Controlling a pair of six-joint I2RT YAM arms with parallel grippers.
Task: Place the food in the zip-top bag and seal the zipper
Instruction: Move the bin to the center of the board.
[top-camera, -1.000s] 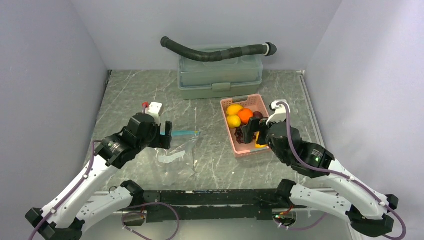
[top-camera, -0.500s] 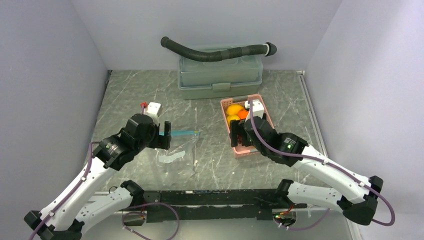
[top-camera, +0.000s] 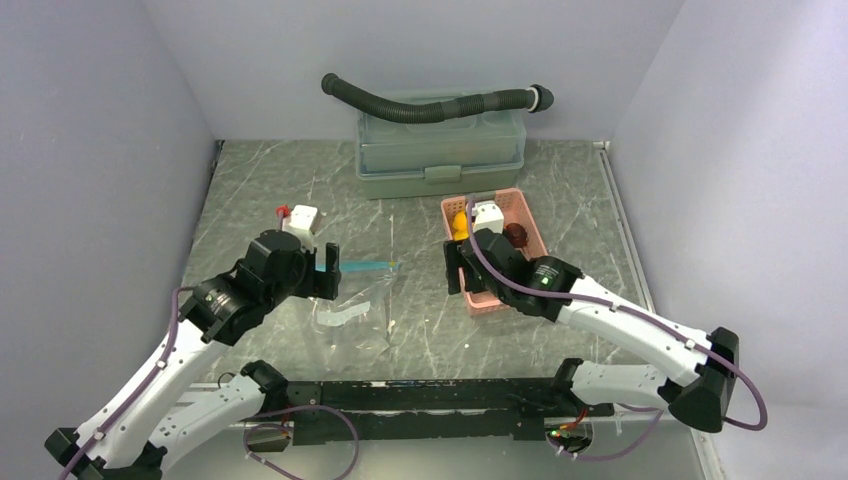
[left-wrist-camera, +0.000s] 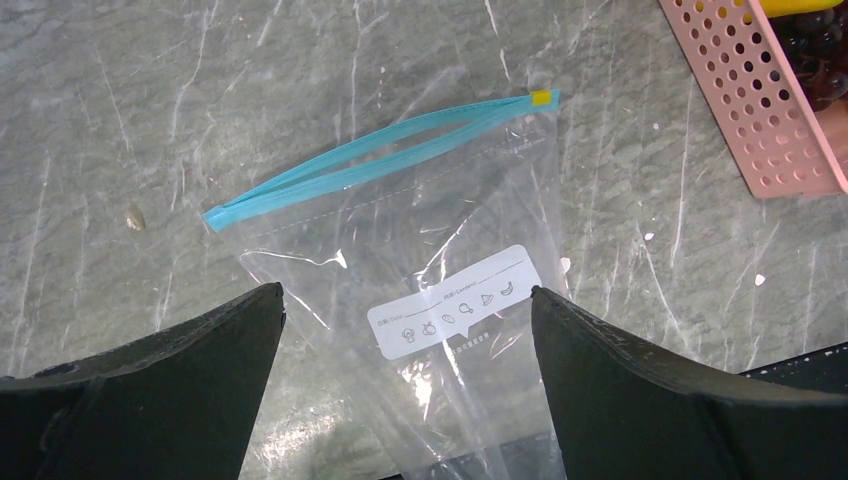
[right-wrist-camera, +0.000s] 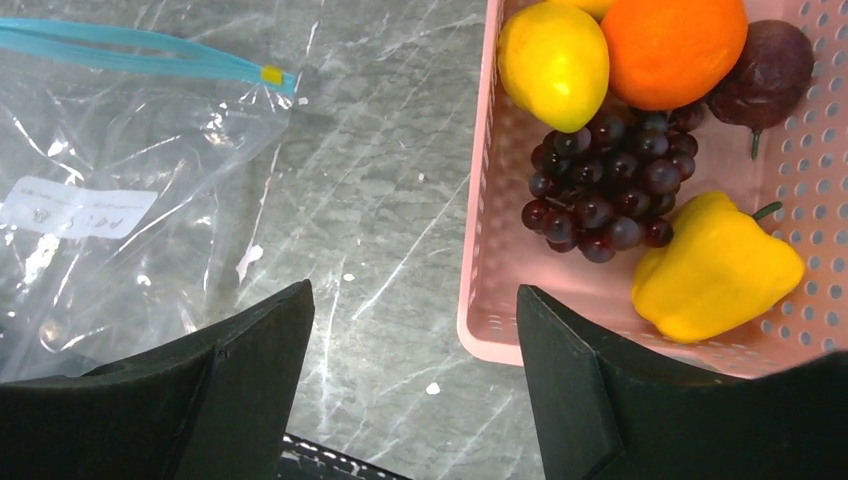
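While your left claw (left-wrist-camera: 405, 292) hangs wide open over the zip-top bag (left-wrist-camera: 330, 250), holding nothing, you can see a white label (left-wrist-camera: 455, 300) on the bag's clear face. It carries a row of small food icons under ruled lines, but the print is too small to read.

The bag lies flat and crinkled on the grey veined worktop (top-camera: 260, 190). Its teal-blue zipper (left-wrist-camera: 380, 160) points away from the arms, with the two strips parted in the middle and a yellow tab (left-wrist-camera: 540, 97) at one end.

The food sits in the pink basket (right-wrist-camera: 480, 300), to the right of the bag and apart from it:
- a lemon (right-wrist-camera: 552, 62)
- an orange (right-wrist-camera: 672, 40)
- a grape bunch (right-wrist-camera: 605, 185)
- a yellow pepper (right-wrist-camera: 715, 270)
- a dark round fruit (right-wrist-camera: 765, 65)

Your right claw (right-wrist-camera: 412, 290) hovers above the basket's near left corner with its jaws apart and nothing between them. Behind the basket stands a green lidded box (top-camera: 440, 150) with a dark corrugated hose (top-camera: 430, 105) lying across the top.
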